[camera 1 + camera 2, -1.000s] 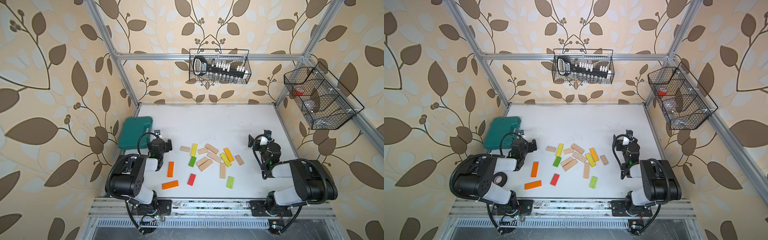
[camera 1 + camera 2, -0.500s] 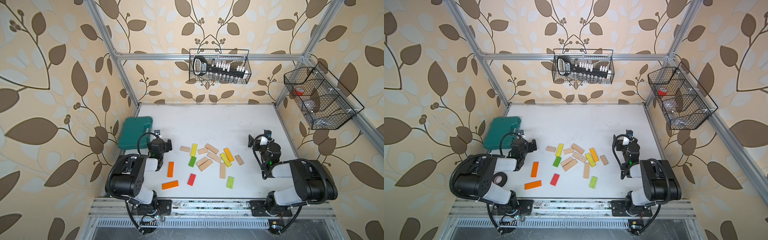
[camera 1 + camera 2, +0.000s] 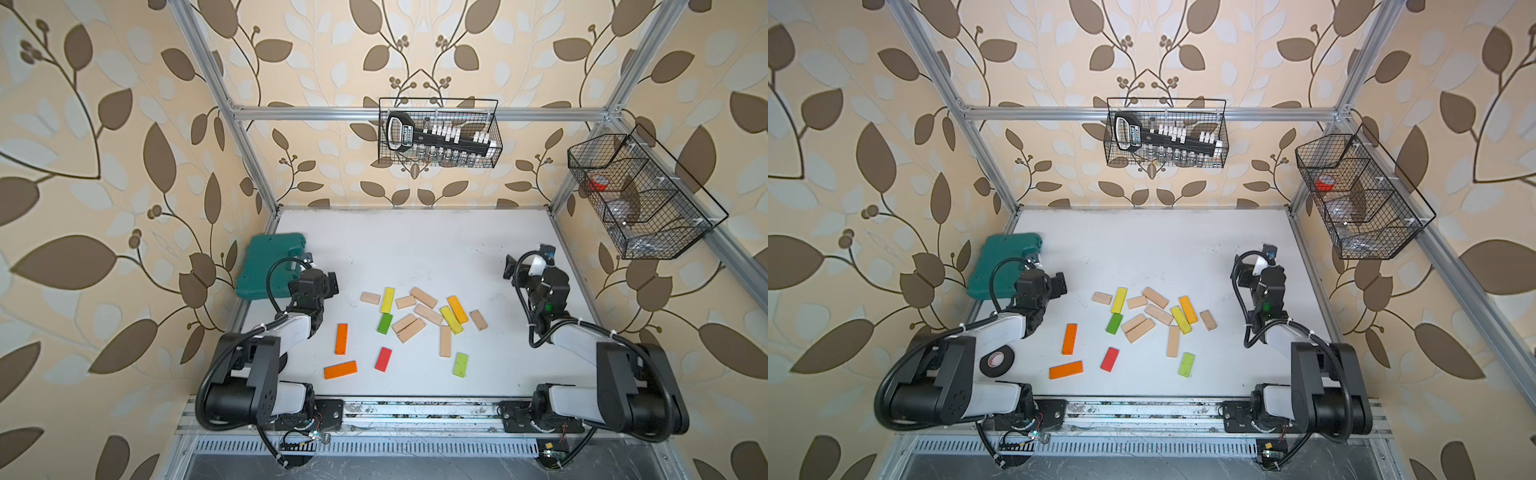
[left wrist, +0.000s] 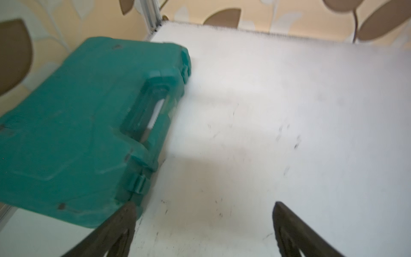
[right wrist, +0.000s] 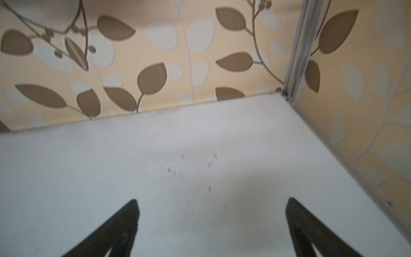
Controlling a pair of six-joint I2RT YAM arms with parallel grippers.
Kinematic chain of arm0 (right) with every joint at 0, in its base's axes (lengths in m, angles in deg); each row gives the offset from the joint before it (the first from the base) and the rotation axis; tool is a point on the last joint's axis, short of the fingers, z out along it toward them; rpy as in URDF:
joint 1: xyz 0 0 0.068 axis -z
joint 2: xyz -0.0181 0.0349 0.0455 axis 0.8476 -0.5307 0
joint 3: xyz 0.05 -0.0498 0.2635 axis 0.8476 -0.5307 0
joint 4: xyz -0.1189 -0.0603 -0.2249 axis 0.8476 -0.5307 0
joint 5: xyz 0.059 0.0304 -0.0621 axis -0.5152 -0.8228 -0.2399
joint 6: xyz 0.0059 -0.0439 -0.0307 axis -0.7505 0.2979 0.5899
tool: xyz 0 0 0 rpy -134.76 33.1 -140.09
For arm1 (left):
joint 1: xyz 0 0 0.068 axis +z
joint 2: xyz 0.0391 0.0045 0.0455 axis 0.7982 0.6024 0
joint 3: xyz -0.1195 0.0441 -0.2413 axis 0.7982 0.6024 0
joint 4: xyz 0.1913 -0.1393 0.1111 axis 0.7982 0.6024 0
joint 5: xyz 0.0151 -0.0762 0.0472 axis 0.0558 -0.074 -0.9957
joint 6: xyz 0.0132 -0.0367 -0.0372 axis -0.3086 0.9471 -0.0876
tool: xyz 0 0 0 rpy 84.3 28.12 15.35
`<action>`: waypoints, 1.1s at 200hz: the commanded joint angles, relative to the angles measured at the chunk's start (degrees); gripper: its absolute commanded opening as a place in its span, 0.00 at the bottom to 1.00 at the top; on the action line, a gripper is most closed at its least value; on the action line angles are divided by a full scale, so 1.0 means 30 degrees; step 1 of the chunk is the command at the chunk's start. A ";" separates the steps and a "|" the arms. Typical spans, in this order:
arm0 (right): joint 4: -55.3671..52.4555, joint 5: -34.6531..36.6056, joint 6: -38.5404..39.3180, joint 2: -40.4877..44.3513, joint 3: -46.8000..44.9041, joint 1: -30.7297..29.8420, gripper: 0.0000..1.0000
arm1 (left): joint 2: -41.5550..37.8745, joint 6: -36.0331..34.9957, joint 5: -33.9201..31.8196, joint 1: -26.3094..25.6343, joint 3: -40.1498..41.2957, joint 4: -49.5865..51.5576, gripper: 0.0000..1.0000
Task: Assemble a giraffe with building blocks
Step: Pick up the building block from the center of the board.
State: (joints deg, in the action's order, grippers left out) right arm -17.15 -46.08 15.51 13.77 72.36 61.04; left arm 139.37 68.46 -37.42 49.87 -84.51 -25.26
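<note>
The building blocks lie flat and loose on the white table. Beige, yellow, green and orange pieces crowd together mid-table. Two orange planks, a red plank and a light green plank lie apart, nearer the front edge.

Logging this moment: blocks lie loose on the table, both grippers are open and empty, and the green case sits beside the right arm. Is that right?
One slip: the case sits beside the left arm, not the right; both top views show it. The rest holds: blocks lie loose on the table, left gripper and right gripper open and empty.
</note>
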 commanded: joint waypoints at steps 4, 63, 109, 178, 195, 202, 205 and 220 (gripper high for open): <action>-0.7254 0.2666 -0.3635 0.1980 0.3043 -0.0315 0.99 | -0.2232 0.4126 -0.0719 -0.0292 -0.4982 0.8312 0.89; -1.8960 0.3041 -1.0479 0.4119 0.7302 -0.4863 0.99 | -0.4045 0.6014 0.5692 -0.1444 -1.1794 2.1015 0.85; -2.3888 0.4460 -1.7469 0.3292 0.8747 -1.0227 0.99 | -0.6781 0.5962 0.9515 -0.1777 -1.0808 2.4197 0.81; -2.8084 0.6924 -2.0452 -0.1012 1.1197 -1.7766 0.94 | -0.9669 0.7278 1.0985 -0.3209 -0.8102 2.6076 0.81; -2.8107 0.6785 -2.0195 -0.2137 1.1797 -1.9040 0.93 | -1.0052 0.7358 1.0963 -0.3276 -0.8165 2.6790 0.81; -2.8133 0.6721 -1.9951 -0.2638 1.2115 -1.9506 0.93 | -1.0154 0.7302 1.0902 -0.3276 -0.8250 2.7141 0.81; -2.8168 0.6689 -1.9866 -0.2870 1.2242 -1.9688 0.93 | -1.0196 0.7310 1.0842 -0.3276 -0.8281 2.7291 0.81; -2.8148 0.6190 -1.9061 -0.3960 1.2983 -2.0325 0.92 | -1.0473 0.7250 1.0649 -0.3276 -0.8355 2.7864 0.81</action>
State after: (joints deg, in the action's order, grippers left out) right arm -99.16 -27.31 -42.41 5.72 107.07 2.88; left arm 109.18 89.22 -5.86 40.51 -108.64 53.64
